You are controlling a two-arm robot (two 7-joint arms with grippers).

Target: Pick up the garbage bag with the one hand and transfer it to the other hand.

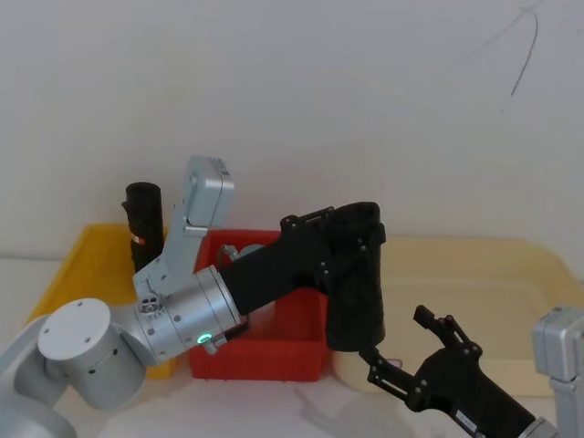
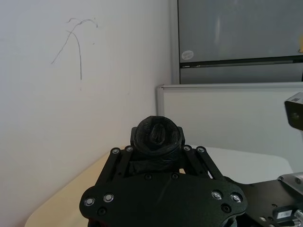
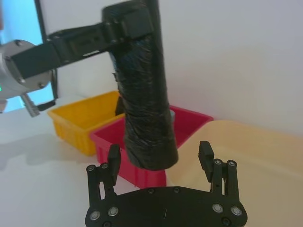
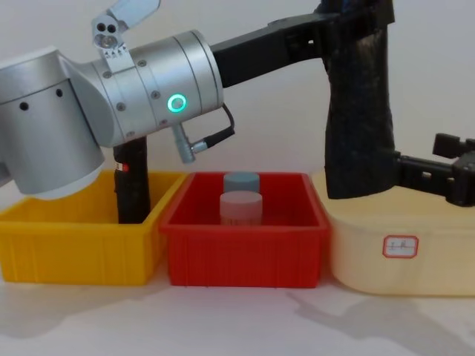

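Biggest thing here is the left arm (image 4: 148, 81), its fat silver joint blocks the top of the labelled black roll (image 4: 133, 193) standing in the yellow bin (image 4: 74, 252). Next to that are the red bin (image 4: 245, 256) and a cream tub (image 4: 356, 252) that runs off the right edge. The garbage bag (image 4: 360, 111) is up in the air, upright, roughly over where the red bin meets the tub; the chest view cuts off its top. The left gripper (image 1: 354, 242) is clamped around it near the top, jaws pinching the plastic, though the bag hides most of the fingers. The right gripper (image 3: 159, 153) comes in low from the right with most of its arm out of frame. Its jaws are spread wide on either side of the bag's bottom end, with a gap showing on both sides from the wrist view, so it isn't gripping. There's open air below the bag and bare wall behind. Two small jars (image 4: 241, 200) sit in the red bin, the back one half hidden.
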